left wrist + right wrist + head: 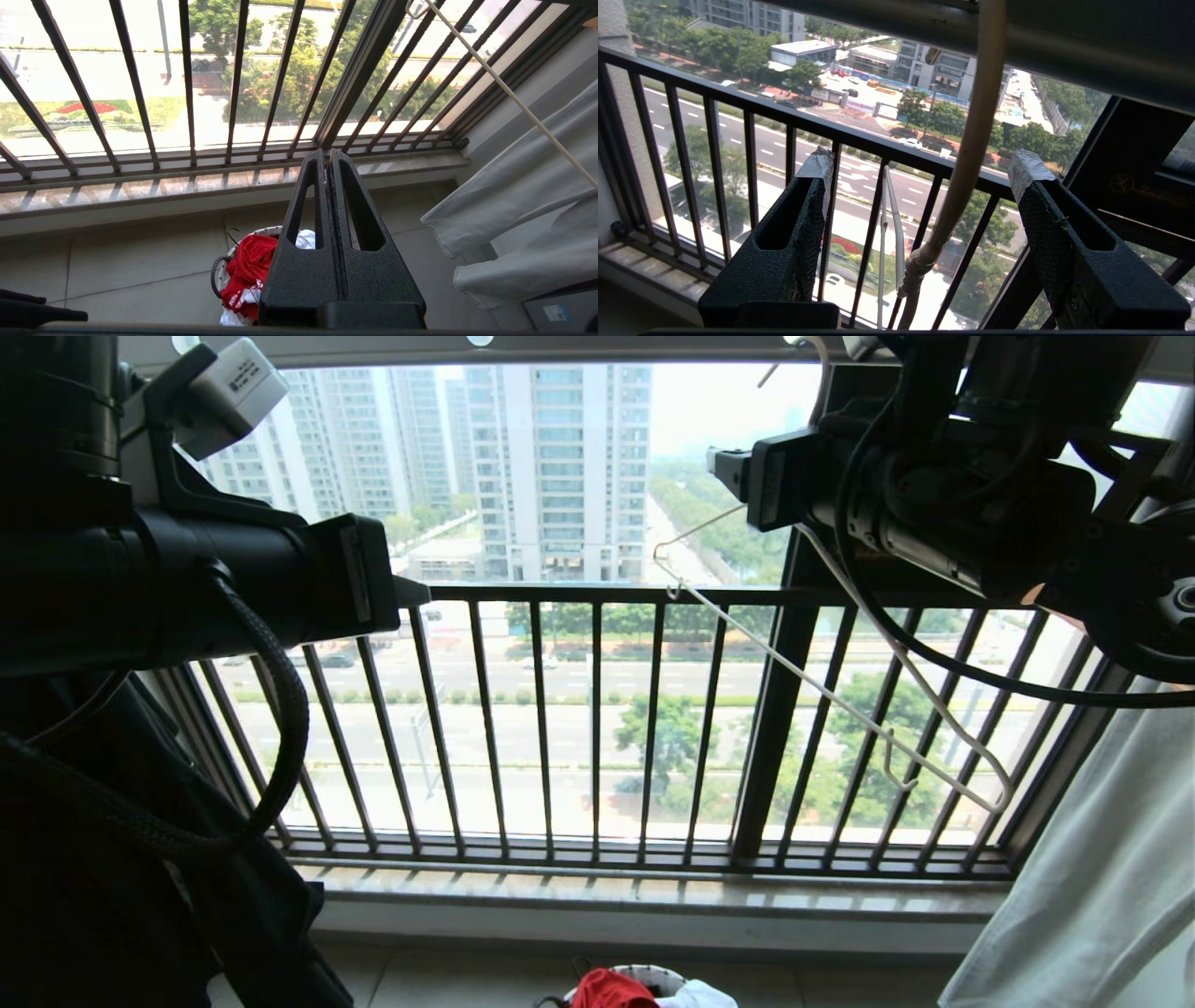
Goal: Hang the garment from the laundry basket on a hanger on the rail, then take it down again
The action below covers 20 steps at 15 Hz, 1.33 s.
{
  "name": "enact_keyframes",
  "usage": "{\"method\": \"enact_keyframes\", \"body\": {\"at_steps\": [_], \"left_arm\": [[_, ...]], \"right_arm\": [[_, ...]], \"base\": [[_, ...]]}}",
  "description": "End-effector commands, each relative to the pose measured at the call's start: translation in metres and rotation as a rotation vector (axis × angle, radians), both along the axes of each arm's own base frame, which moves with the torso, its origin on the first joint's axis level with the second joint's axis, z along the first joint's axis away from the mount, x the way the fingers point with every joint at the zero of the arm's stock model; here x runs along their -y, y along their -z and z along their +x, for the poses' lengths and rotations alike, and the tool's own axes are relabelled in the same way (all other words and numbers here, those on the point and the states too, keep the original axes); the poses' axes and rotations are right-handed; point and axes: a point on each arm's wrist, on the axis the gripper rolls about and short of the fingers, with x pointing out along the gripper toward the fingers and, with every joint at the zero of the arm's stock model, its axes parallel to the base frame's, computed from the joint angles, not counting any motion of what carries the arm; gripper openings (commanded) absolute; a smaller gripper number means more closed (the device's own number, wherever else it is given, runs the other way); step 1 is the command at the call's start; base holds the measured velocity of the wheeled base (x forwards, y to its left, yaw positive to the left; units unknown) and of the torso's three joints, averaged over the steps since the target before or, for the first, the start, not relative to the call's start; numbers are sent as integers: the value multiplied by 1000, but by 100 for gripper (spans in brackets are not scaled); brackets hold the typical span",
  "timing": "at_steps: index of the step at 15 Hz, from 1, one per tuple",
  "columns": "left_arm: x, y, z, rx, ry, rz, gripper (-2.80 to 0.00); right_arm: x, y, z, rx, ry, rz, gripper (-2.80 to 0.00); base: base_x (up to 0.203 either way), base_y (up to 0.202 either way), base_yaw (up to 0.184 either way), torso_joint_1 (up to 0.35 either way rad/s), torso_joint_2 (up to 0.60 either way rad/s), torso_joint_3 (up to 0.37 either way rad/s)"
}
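The red garment [611, 989] lies bunched in the round laundry basket [658, 973] on the floor; the left wrist view shows the garment [247, 268] and the basket's rim [256, 230]. The bare off-white wire hanger [822, 686] hangs tilted from the rail [560, 347] at the upper right. My right gripper [924, 161] is open up there, one finger on either side of the hanger's hook [971, 140], touching nothing. My left gripper [330, 154] is shut and empty, held high to the left of the hanger.
A black railing with vertical bars [597, 709] closes off the window above a stone ledge [653, 896]. A large pale grey garment [1102, 877] hangs at the right, close to the hanger. A white shirt [702, 995] lies in the basket beside the red one.
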Motion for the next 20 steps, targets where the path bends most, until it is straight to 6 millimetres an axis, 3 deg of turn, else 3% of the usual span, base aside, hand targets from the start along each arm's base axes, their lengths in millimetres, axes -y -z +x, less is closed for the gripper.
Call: {"method": "enact_keyframes", "body": {"at_steps": [1,5,10,11,15,17,20], "left_arm": [[1,1,1,-4,-1,1,-280],[1,0,2,-4,-2,-1,-280],[0,0,-1,-3,1,2,-280],[0,3,-1,-6,7,17,-280],[-3,6,-8,15,25,72,-280],[-17,9,-29,31,28,78,-280],[-44,20,-36,28,-78,137,-280]], "right_arm": [[14,-8,-31,14,-16,11,0],[34,-24,-82,68,-62,51,0],[83,-37,-153,147,-78,106,0],[92,-35,-165,147,-79,106,-280],[106,-24,-181,104,1,107,-280],[125,-22,-193,102,88,110,-280],[151,-15,-216,85,202,125,-280]], "base": [[0,0,0,0,0,0],[0,0,0,0,0,0],[0,0,0,0,0,0],[0,0,0,0,0,0],[0,0,0,0,0,0],[0,0,0,0,0,0],[0,0,0,0,0,0]]}}
